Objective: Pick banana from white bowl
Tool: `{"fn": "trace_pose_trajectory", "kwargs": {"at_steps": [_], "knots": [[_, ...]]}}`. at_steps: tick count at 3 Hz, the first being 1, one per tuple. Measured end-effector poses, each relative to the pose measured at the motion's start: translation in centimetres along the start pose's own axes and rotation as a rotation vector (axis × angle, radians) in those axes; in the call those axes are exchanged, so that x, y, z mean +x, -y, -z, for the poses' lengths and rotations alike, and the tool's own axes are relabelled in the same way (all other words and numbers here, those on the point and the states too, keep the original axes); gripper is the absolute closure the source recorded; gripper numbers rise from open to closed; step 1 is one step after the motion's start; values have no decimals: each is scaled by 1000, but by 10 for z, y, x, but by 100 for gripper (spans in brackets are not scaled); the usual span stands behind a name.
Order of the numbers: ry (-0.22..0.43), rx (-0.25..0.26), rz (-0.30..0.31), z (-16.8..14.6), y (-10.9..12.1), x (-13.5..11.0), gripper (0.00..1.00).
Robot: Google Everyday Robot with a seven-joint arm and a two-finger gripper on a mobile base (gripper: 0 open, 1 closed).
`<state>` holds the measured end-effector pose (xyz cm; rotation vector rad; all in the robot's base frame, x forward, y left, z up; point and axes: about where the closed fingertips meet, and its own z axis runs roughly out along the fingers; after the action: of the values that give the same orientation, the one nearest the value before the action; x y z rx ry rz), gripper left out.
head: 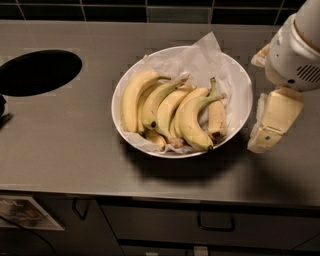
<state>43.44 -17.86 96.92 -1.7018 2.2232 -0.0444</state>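
The white bowl (240, 75) stands in the middle of the steel counter, lined with crumpled white paper (205, 55). Several yellow bananas (172, 112) lie side by side in it, stems pointing up and right. My gripper (260, 102) hangs at the right edge of the view, just right of the bowl's rim and above the counter. It is open and empty. One cream finger (274, 120) points down toward the counter, and the tip of the other (260, 56) shows near the bowl's upper right rim.
A black round hole (37, 72) is cut into the counter at the far left. Dark tiles (150, 10) line the wall behind. Drawers with handles (215, 222) sit below the counter's front edge.
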Motion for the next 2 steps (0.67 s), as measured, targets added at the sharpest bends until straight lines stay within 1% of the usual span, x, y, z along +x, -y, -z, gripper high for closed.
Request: {"fn": "trace_pose_trajectory", "kwargs": {"at_steps": [1, 2], "knots": [[0, 0, 0, 0, 0, 0, 0], [-6, -38, -2, 9, -5, -17, 0]]}}
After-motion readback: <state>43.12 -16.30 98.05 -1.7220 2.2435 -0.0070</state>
